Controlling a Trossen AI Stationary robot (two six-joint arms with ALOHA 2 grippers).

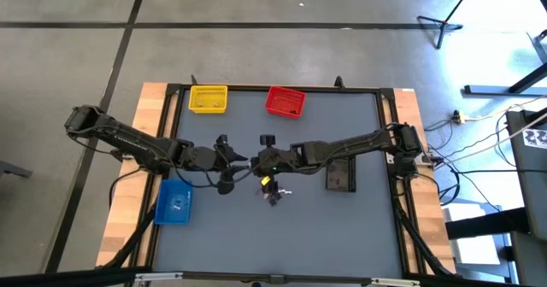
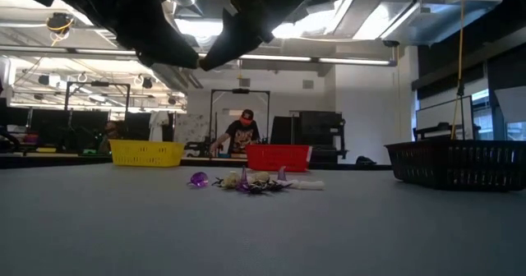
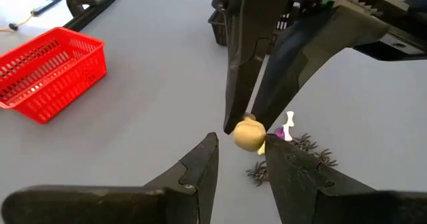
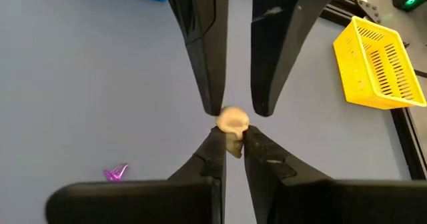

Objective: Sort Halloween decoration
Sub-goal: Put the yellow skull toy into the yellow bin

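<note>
Held piece: a small pale tan, rounded, skull-like plastic trinket (image 4: pixel 233 125), up off the grey table top (image 1: pixel 342 227), above and just beside the trinket pile.
Right gripper (image 4: pixel 231 143): its two dark fingers are clenched on the lower part of the tan trinket; in the high view it sits over the middle of the table, directly over the pile.
Left gripper (image 3: pixel 241 159): tip to tip with the right gripper, on the side of the pile away from the black bin; its jaws stand released, one finger on each side of the tan trinket, and whether they touch it cannot be told.
Trinket pile (image 2: pixel 255 181): the remaining Halloween decoration, tiny purple, white, dark and tan pieces lying together on the table near its centre; the dark ones look like little spiders with thin legs.
Stray piece: one small purple trinket (image 2: pixel 199 179) lies just beside the pile, apart from the rest, toward the yellow bin's side in the low view.
Yellow slatted plastic bin (image 1: pixel 208 98): at the table's far edge from the pile, next to the red bin.
Red slatted plastic bin (image 1: pixel 285 102): at the same far edge, nearer the pile than the yellow one.
Blue plastic bin (image 1: pixel 174 201): well apart from the pile, at the table's edge beyond the left gripper.
Black slatted bin (image 1: pixel 340 175): near the pile, under the right arm.
Room behind: a person (image 2: pixel 241 133) stands far beyond the table, seen above the pile between the yellow and red bins.
</note>
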